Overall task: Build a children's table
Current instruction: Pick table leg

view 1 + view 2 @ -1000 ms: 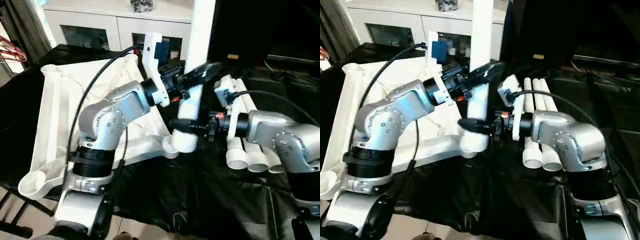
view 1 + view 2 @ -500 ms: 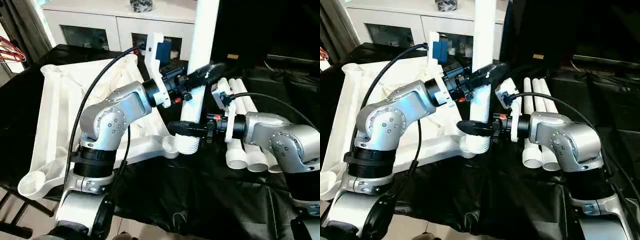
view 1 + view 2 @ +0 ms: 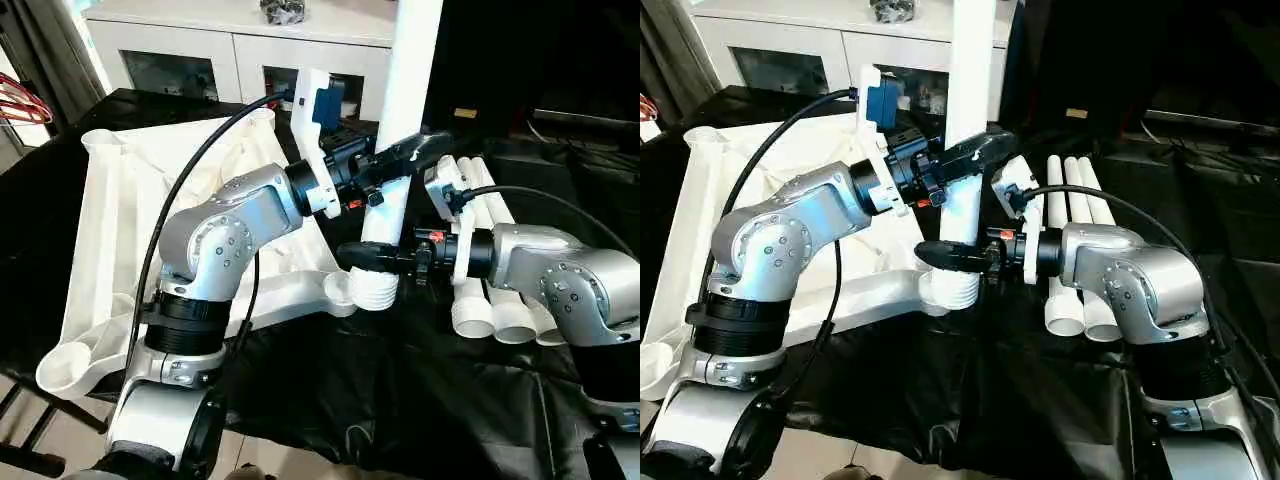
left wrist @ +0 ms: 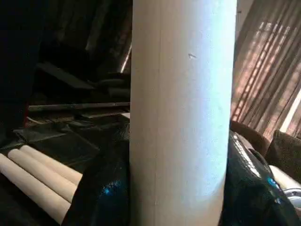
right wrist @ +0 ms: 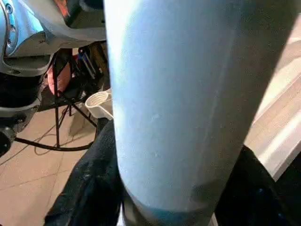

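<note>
Both jaws stay clamped on the upright leg (image 3: 398, 150) at frame centre, left gripper (image 3: 400, 160) above right gripper (image 3: 372, 256); you have straightened it over the tabletop (image 3: 110, 230) corner socket (image 3: 345, 290).

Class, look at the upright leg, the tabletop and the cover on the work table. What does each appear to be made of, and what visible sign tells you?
Upright leg: likely plastic, smooth white tube with a faint sheen and a ribbed flared end.
Tabletop: probably moulded plastic, matte white, with raised ribs and rounded corner sockets.
Cover: seemingly thin black fabric or sheeting; it wrinkles and shines in folds.
</note>
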Robot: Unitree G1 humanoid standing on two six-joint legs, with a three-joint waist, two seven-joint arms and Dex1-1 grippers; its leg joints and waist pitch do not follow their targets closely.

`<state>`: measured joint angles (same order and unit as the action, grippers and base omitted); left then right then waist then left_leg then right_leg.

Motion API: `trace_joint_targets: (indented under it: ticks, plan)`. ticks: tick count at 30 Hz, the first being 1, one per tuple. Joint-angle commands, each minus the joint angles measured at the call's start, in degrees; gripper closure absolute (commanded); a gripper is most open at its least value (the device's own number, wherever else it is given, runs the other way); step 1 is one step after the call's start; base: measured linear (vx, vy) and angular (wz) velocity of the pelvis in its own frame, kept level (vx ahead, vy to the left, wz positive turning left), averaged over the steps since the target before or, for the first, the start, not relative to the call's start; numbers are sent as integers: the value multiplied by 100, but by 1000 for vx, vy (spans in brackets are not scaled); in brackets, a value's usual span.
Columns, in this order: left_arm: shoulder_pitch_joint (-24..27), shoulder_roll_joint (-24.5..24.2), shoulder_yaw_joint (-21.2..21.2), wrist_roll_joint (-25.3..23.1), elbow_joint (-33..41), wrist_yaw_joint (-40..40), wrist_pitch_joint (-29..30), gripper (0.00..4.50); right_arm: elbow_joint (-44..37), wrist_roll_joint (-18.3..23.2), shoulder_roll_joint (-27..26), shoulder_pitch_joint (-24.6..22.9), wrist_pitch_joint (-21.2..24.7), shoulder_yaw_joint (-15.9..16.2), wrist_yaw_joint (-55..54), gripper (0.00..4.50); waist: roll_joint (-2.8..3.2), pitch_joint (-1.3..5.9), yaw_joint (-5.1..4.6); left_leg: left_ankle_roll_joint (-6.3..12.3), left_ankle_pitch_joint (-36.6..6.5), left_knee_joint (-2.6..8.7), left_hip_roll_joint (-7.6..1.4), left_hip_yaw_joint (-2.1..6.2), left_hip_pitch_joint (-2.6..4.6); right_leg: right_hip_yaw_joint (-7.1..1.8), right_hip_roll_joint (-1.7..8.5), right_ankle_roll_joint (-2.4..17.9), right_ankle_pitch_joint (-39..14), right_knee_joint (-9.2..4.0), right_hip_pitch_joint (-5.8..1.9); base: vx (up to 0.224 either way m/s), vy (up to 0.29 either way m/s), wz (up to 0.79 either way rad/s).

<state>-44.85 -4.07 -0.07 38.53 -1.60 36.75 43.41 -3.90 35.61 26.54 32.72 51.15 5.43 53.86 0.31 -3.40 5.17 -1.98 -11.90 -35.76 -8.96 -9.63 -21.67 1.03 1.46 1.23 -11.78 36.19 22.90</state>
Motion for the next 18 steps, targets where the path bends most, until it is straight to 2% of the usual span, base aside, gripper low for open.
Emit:
trace_joint_targets:
  ticks: [1,6,7,8,9,10,12,13,14,15,17,18]
  plan:
    - [-17,-36,-54,-8,19,110,-26,264,-17,-32,73,-48,17,4,-30,250,-83,439,15,357,130,309,-345,121,39,-259,580,1345,15,-358,-397,0,0,0]
    - [-18,-65,-77,-48,13,115,-54,264,-9,-38,59,-55,23,19,-16,259,-87,436,20,341,94,312,-345,121,42,-260,584,1324,-74,-365,-396,0,0,0]
    - [-26,-45,-75,-106,-7,-1,-54,208,2,-42,50,-56,14,22,-16,259,-90,438,24,342,112,311,-343,122,39,-260,585,1320,-50,-361,-399,0,0,0]
    - [-33,-31,-73,-147,-25,-86,-54,194,12,-46,42,-55,5,26,-16,259,-89,434,23,337,103,312,-347,123,40,-259,583,1323,-52,-362,-393,0,0,0]
    - [-78,-23,4,-139,-93,-180,-33,194,66,-74,-26,-33,-44,52,-55,259,-22,436,41,322,102,309,-347,136,42,-256,589,1331,-55,-353,-387,0,0,0]
    - [-78,-23,4,-139,-93,-180,-33,194,66,-74,-26,-33,-44,52,-55,259,-56,435,24,315,68,311,-346,129,38,-257,582,1329,-43,-368,-393,0,0,0]
    - [-93,-26,83,-138,-103,-183,-148,152,141,-134,-135,-7,-138,69,-149,259,-54,436,27,303,62,314,-342,129,40,-257,586,1338,-57,-370,-394,0,0,0]
    - [-92,-11,149,-146,-114,-192,-276,152,192,-169,-210,13,-190,68,-221,259,-56,437,24,297,70,314,-341,128,37,-257,588,1335,-53,-371,-392,0,0,0]
    - [-105,99,363,-154,-144,-365,-583,152,263,-196,-348,29,-280,21,-353,259,-12,439,23,271,56,313,-347,137,36,-253,595,1375,-36,-363,-383,0,0,0]
    - [-120,157,501,-205,-170,-510,-827,148,286,-200,-427,34,-324,-2,-420,259,-29,439,7,261,38,314,-343,132,27,-250,590,1384,-16,-386,-390,0,0,0]
    - [-175,291,811,44,-195,-619,-953,144,327,-201,-535,40,-375,-67,-542,259,-17,449,9,238,21,316,-348,139,40,-252,585,1413,103,-362,-404,0,0,0]
    - [-209,347,994,212,-218,-690,-967,144,353,-200,-598,43,-412,-98,-598,259,8,448,25,227,31,319,-356,148,47,-249,592,1439,180,-354,-397,0,0,0]
